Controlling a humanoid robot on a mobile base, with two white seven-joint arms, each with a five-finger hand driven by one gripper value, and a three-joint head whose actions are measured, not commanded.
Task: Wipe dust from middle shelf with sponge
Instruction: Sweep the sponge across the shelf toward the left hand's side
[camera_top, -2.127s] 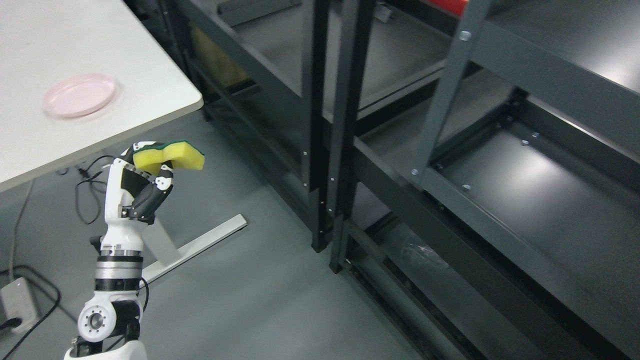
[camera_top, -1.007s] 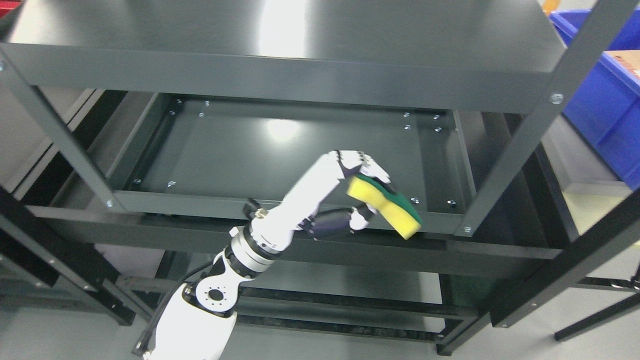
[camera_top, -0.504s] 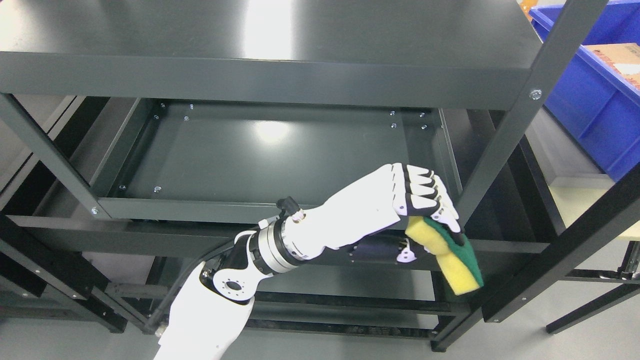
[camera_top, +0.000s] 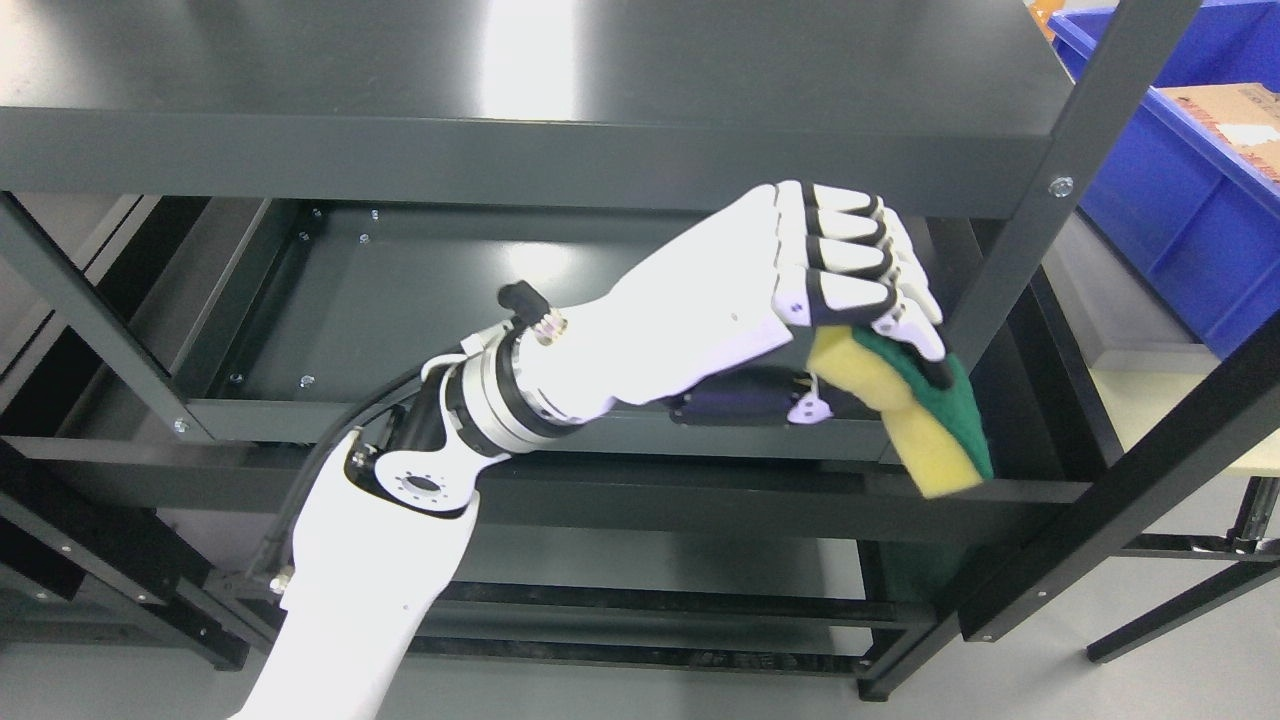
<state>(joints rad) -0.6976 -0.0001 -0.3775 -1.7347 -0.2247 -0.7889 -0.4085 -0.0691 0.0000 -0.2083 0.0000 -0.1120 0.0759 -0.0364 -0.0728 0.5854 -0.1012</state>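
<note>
Left hand (camera_top: 800, 300) of mine gripped one sponge (camera_top: 925, 420), four white fingers (camera_top: 850, 260) curled over its green scouring face while the thumb sat half hidden beneath. That soft yellow foam block hung at the right front corner of the middle shelf (camera_top: 420, 290), a flat dark metal tray partly covered by my arm. Beyond that shelf's right post, one blue plastic bin (camera_top: 1180, 190) was cut off.

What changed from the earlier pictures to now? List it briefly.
The camera swung from the floor and table to face the shelving. The left hand, carrying the sponge, moved rightward along the middle shelf front, then lifted slightly. Unchanged: its grasp on the sponge, and the blue bin beside the rack.
</note>
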